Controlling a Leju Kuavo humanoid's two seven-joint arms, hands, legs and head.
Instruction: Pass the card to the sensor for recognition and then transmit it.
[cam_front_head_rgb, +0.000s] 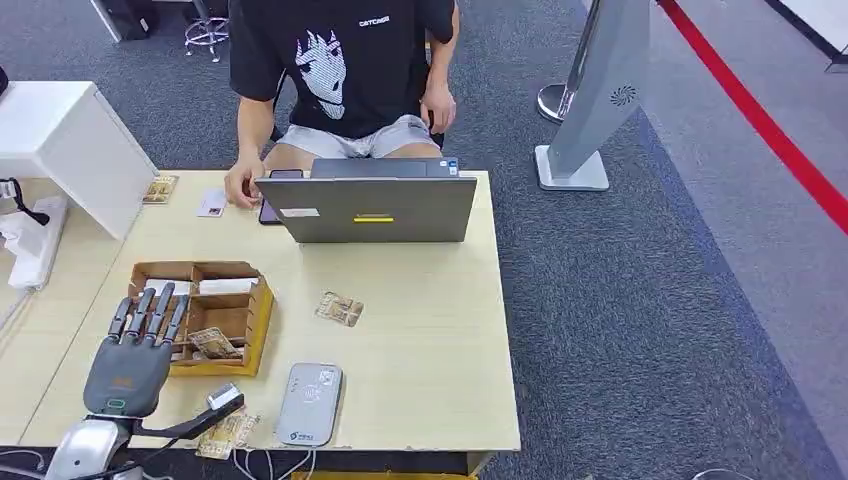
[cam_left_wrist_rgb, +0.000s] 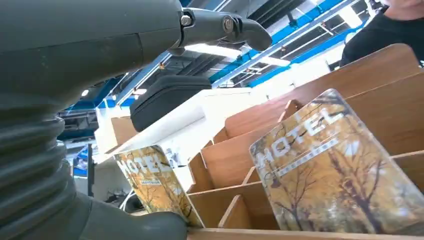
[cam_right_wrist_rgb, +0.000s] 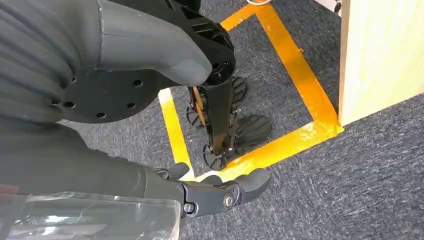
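My left hand (cam_front_head_rgb: 135, 350) hovers flat over the near side of a wooden divider box (cam_front_head_rgb: 250, 330), with fingers stretched forward and thumb below them, holding nothing. A hotel card (cam_front_head_rgb: 215, 343) leans in a front compartment just beside the fingers. Up close, that card (cam_left_wrist_rgb: 340, 170) and a second card (cam_left_wrist_rgb: 155, 182) stand in the box slots (cam_left_wrist_rgb: 240, 155) under my fingers (cam_left_wrist_rgb: 220, 25). The grey card sensor (cam_front_head_rgb: 308, 403) lies flat near the table's front edge, right of the hand. My right hand (cam_right_wrist_rgb: 215, 192) hangs beside the table over the carpet, holding nothing.
Loose cards lie mid-table (cam_front_head_rgb: 340, 308), at the front edge (cam_front_head_rgb: 228, 435) and far left (cam_front_head_rgb: 160, 188). An open laptop (cam_front_head_rgb: 370, 208) stands at the far side with a seated person (cam_front_head_rgb: 340, 70) behind it. A white box (cam_front_head_rgb: 65, 150) occupies the left. Yellow floor tape (cam_right_wrist_rgb: 295, 75).
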